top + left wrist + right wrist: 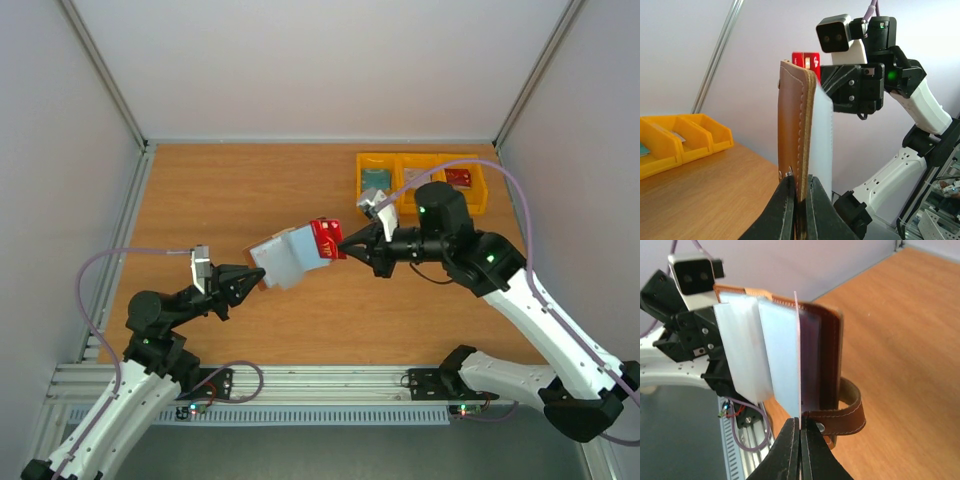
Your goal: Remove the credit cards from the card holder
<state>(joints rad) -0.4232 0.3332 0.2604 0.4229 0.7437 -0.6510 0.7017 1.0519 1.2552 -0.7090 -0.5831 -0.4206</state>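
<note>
Some cards (pixel 375 180) already lie in the yellow bins (pixel 420 156) at the table's far right, and a red card (pixel 326 240) is now out of the card holder (pixel 283 258), which the left gripper (pixel 250 278) clenches by its brown edge above mid-table, while the right gripper (pixel 345 243) pinches that card tight

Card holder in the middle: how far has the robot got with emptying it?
Done, it seems: a few cards already lie in the yellow bins. In hand: the left gripper clamps the open card holder in the air while the right gripper pinches a red card pulled from it. Left: putting that card down. Whether more hide in the pockets, I cannot tell.
</note>
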